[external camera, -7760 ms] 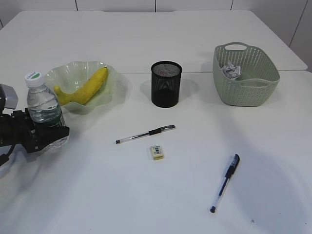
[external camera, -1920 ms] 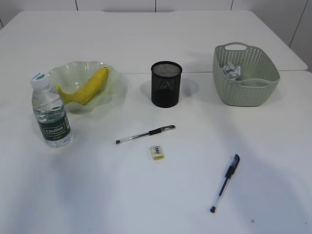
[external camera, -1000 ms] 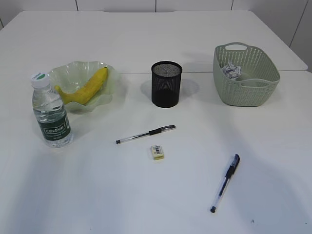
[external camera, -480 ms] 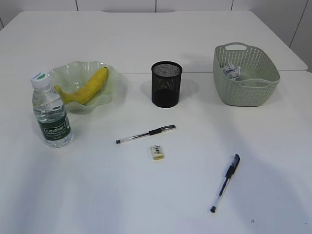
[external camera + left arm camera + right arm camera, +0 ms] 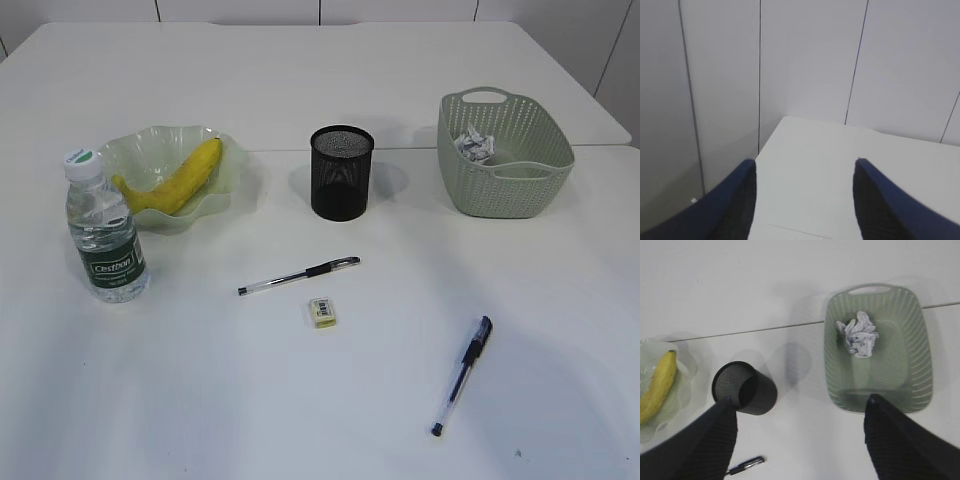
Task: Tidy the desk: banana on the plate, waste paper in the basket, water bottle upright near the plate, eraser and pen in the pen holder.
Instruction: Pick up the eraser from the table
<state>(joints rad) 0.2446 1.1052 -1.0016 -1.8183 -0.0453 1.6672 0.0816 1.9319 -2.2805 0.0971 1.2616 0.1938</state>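
Observation:
The banana lies on the pale green plate, and the water bottle stands upright just in front of it. The black mesh pen holder is empty at mid-table. Crumpled waste paper rests in the green basket. One pen, a small eraser and a blue pen lie on the table. Neither arm shows in the exterior view. My left gripper is open over a bare table corner. High above the table, my right gripper is open, between the pen holder and basket.
The white table has a seam running across behind the plate and the holder. Wall panels stand beyond the table corner in the left wrist view.
Nothing has moved on the table in the last second. Well before that, the left gripper let go of the bottle and drew out of the exterior view.

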